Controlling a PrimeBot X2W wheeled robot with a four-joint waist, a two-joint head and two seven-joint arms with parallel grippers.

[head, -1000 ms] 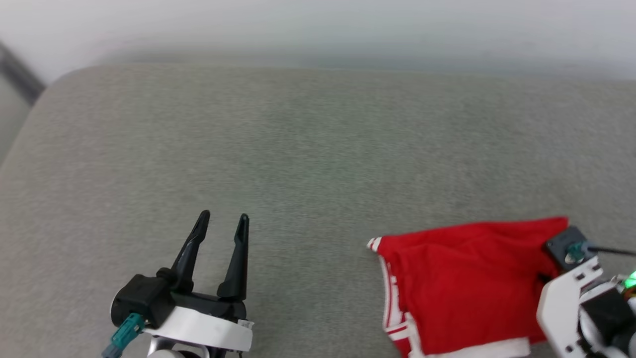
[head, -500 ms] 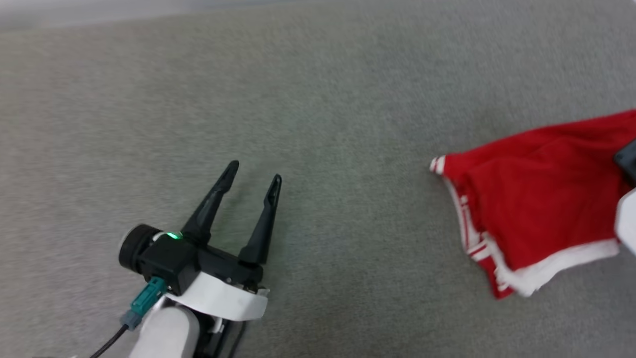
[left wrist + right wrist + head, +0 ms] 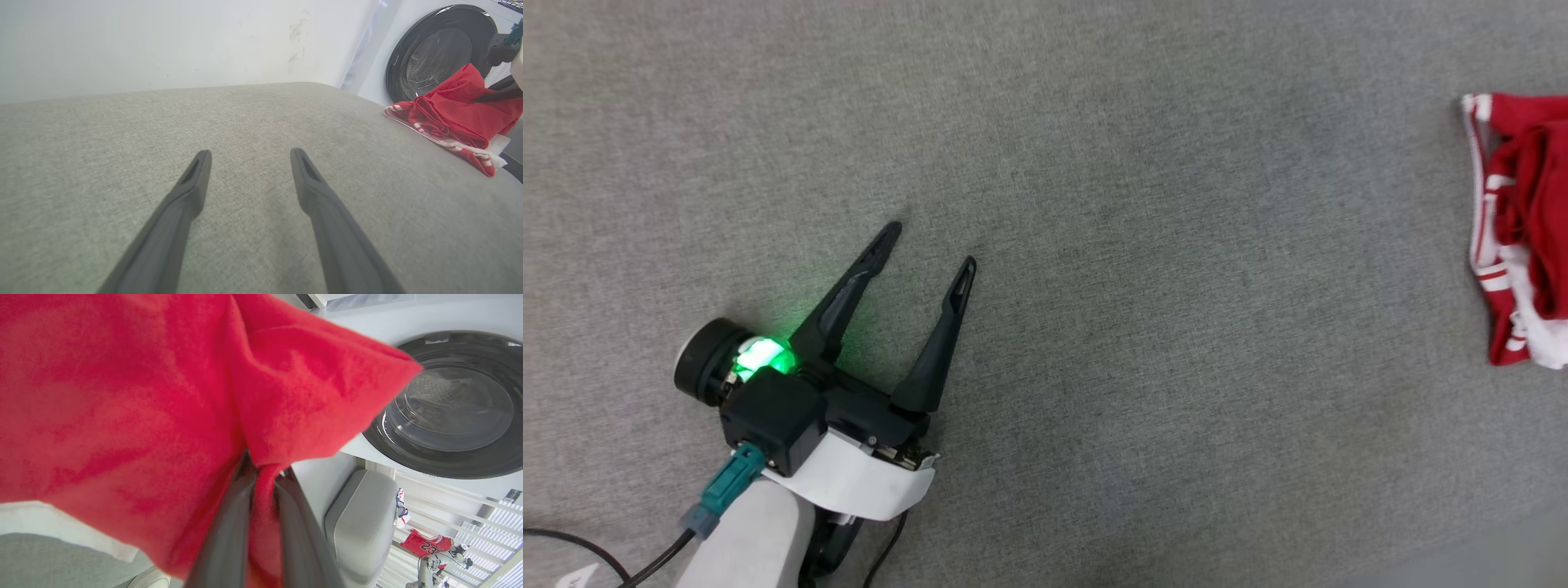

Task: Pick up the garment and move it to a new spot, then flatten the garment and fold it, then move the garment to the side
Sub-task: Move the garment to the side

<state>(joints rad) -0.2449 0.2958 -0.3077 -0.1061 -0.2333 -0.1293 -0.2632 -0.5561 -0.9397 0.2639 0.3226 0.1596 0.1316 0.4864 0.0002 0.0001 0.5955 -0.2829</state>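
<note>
1. My right fingers [image 3: 231, 522] are pressed together on a fold of the red jersey shirt with white sleeves and striped trim [image 3: 122, 396]. The cloth bunches over them and hangs around the pinch.
2. My left fingers [image 3: 947, 318] are spread wide apart with nothing between them. They hover low over the grey fabric-topped counter [image 3: 1143, 245], tips pointing far and slightly right.
3. The shirt [image 3: 1527, 204] lies well apart from my left fingers, off to their right at the counter's right edge. In the head view, the part I can see runs near to far, with its striped hem facing left toward me.
4. From my left wrist the shirt [image 3: 453, 110] sits as a crumpled heap. Its lower folds rest on the counter and its upper corner is lifted, in front of a white front-loading washing machine with a dark round door [image 3: 437, 53].
5. My right arm is the nearer one, since it already has the cloth. I judge that letting it go at the counter's right side falls to that arm. My left fingers would have to cross rightward to take a second corner.
</note>
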